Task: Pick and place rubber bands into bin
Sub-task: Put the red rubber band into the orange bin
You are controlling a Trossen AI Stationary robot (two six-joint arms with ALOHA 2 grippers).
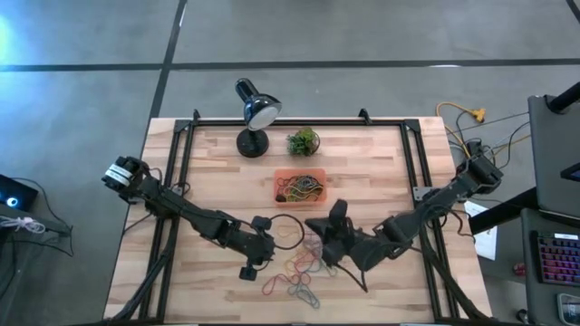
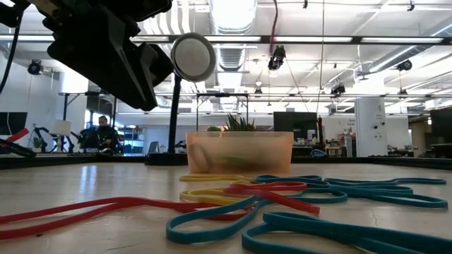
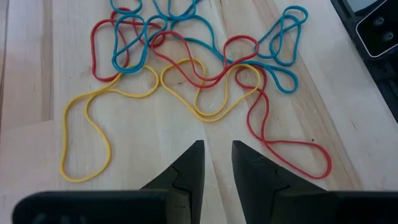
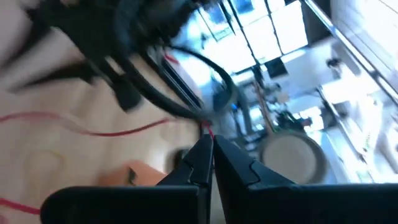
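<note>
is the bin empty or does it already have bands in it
Not empty. In the high view the bin holds a tangle of dark and yellowish rubber bands, while many more bands still lie loose on the table.

Grey concrete floor (image 1: 82,36) around my wooden table (image 1: 208,172), dark seams crossing it. Black desk lamp (image 1: 256,113) at the table's far edge, small green plant ball (image 1: 304,141) beside it. Beyond: open hall, ceiling strip lights (image 2: 233,10), white pillar (image 2: 367,127), a seated person (image 2: 104,134) far back.
</note>
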